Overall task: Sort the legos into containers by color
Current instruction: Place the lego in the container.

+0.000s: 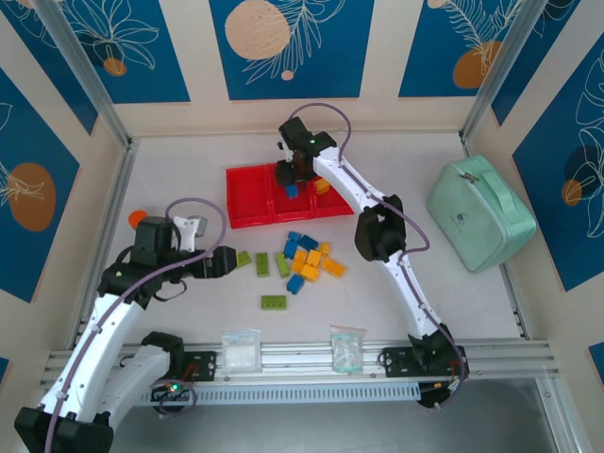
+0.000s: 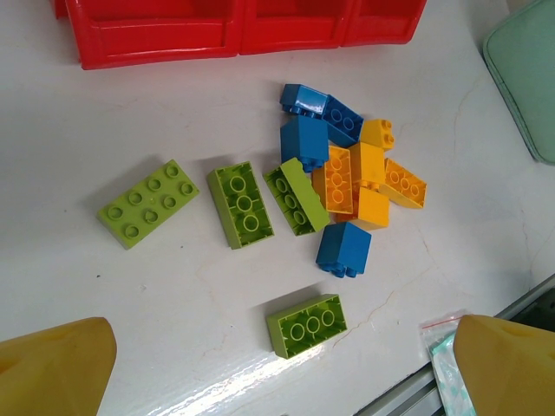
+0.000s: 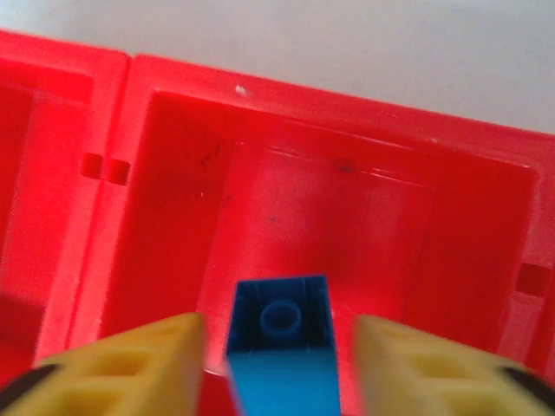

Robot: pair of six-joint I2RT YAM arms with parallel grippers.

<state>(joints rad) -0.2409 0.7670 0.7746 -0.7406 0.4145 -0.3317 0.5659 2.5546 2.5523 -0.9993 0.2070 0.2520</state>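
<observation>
The red tray (image 1: 247,193) sits at the far side of the table, with the right gripper (image 1: 291,177) hanging over its middle compartment (image 3: 347,199). The loose pile of legos (image 2: 347,186) lies nearer the left gripper (image 1: 225,262), which is spread wide and holding nothing. In the middle bin a blue brick (image 3: 282,347) stands with its long axis up toward the wrist, between the right fingers (image 3: 147,355) — red shows on both sides, so they look parted off it, not pinching. Next move is probably to close the fingers again.
</observation>
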